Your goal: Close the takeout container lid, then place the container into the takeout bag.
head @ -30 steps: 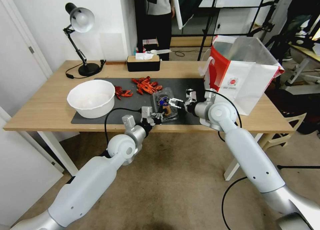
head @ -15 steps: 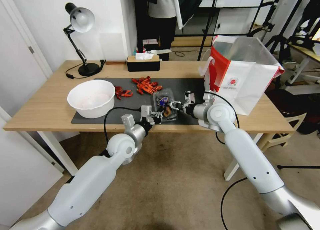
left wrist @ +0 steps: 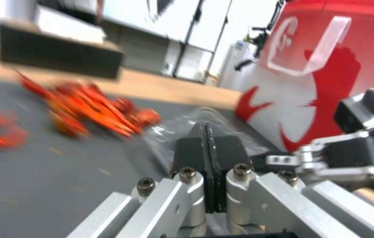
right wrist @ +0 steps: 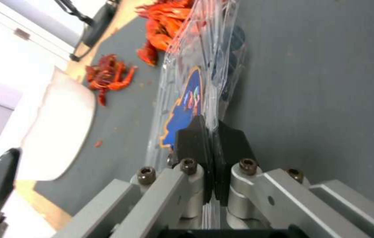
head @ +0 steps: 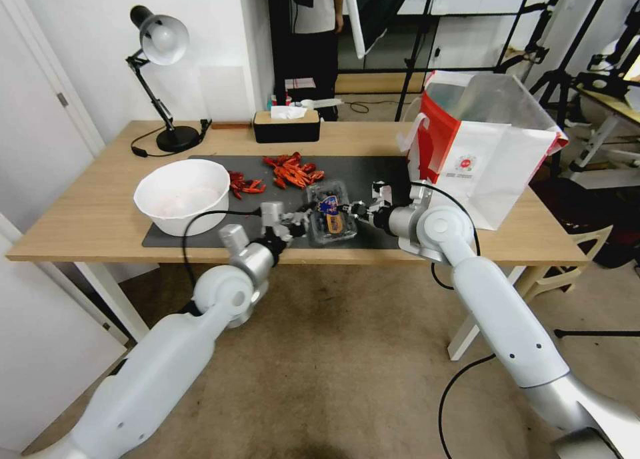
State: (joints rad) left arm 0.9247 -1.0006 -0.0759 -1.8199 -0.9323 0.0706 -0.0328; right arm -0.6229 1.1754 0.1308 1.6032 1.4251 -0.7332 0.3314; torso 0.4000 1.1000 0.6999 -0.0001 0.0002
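The takeout container (head: 330, 223) lies on the dark mat near the table's front edge, a clear clamshell with dark berries inside. Its lid (right wrist: 196, 76) lies flat over the box, and a blue and orange label shows on top. My right gripper (head: 349, 211) is at the container's right edge, shut on the clear plastic rim, which sits between its pads (right wrist: 213, 129). My left gripper (head: 301, 216) is just left of the container, with its pads shut against each other (left wrist: 206, 129) and nothing between them. The takeout bag (head: 487, 156) stands open at the right of the table.
A white bowl (head: 183, 196) sits on the left of the mat (head: 373, 172). Red crayfish (head: 290, 169) lie behind the container. A black tissue box (head: 287, 126) and a desk lamp (head: 163, 42) stand at the back. The bag's red side (left wrist: 328, 82) rises to the right of the container.
The lid has come down from tilted to flat on the box. My left arm has drawn back to the left, off the container. My right gripper has shut on the right edge.
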